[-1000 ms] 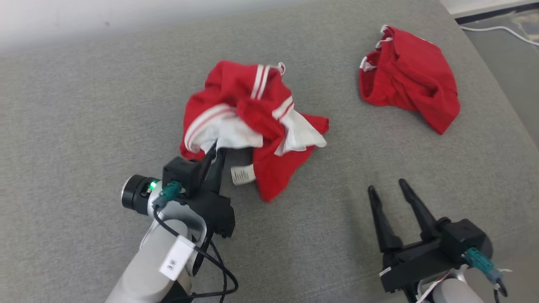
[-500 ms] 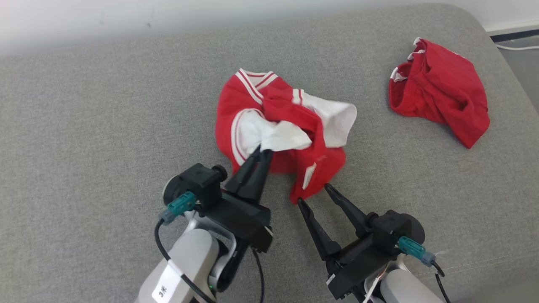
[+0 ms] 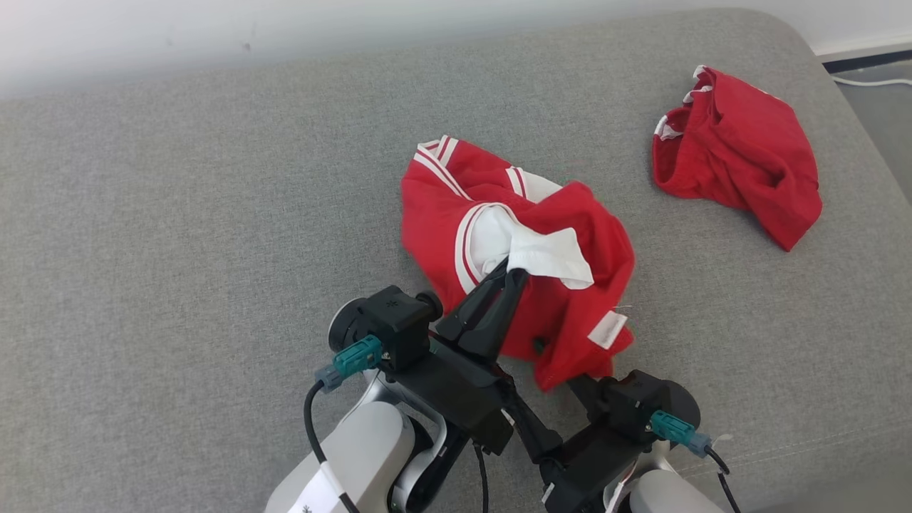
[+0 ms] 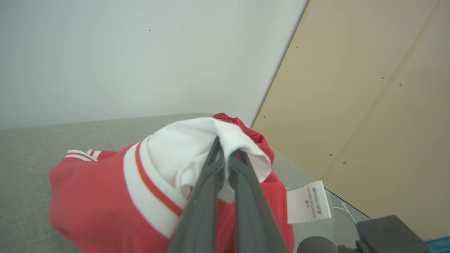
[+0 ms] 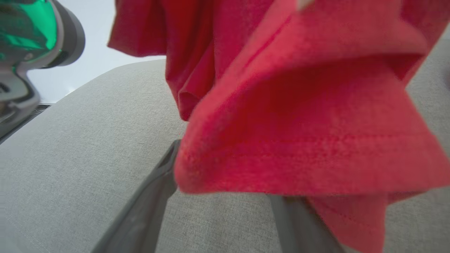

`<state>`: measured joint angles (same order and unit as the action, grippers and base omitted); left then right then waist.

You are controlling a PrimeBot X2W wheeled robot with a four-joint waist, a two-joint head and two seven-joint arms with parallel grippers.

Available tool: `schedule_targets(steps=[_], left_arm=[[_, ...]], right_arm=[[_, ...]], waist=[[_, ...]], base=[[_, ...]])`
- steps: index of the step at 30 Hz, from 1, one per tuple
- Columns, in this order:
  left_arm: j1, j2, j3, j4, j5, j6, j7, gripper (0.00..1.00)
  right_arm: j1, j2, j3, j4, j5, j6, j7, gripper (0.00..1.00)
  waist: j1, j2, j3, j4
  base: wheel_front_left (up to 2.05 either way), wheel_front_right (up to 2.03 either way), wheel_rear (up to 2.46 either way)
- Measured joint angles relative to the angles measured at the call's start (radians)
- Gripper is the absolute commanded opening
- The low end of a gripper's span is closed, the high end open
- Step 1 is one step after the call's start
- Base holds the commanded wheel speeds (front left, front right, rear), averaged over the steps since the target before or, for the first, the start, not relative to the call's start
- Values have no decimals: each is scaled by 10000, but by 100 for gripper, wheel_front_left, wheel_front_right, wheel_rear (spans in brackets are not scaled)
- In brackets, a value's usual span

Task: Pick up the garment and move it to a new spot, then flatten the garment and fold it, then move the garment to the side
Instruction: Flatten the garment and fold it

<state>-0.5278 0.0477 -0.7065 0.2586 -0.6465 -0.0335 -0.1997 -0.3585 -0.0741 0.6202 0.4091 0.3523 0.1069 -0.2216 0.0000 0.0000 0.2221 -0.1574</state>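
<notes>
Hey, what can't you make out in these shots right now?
- Fingertips of the right gripper: head and right wrist views, covered by the hanging hem of the red garment.
- Print on the care label: left wrist view, too small to read.
- Shape of the second red garment: head view, crumpled.

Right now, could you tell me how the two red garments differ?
The striped garment hangs pinched in the left hand; the plain garment lies free on the couch. The striped garment shows white panels; the plain garment is nearly all red. Both are crumpled.
</notes>
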Motion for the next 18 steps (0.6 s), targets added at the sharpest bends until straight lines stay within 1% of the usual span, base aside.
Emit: schedule_targets(steps=[2,9,14,18], left_arm=[[-8,0,-107,-42,-174,105,52,0],[-12,6,-282,-102,-313,362,240,0],[34,8,-240,-100,-355,608,399,0],[202,10,-215,-69,-374,709,412,0]], right_arm=[[5,50,52,-4,249,12,-13,100],[100,63,174,-82,420,77,-100,100],[658,65,140,-150,520,75,-176,100],[1136,-21,27,-171,529,67,-180,100]], waist=[[0,0,-4,-25],[0,0,-19,-141],[0,0,-14,-285],[0,0,43,-461]], base=[[0,0,0],[0,0,0],[0,0,0],[0,0,0]])
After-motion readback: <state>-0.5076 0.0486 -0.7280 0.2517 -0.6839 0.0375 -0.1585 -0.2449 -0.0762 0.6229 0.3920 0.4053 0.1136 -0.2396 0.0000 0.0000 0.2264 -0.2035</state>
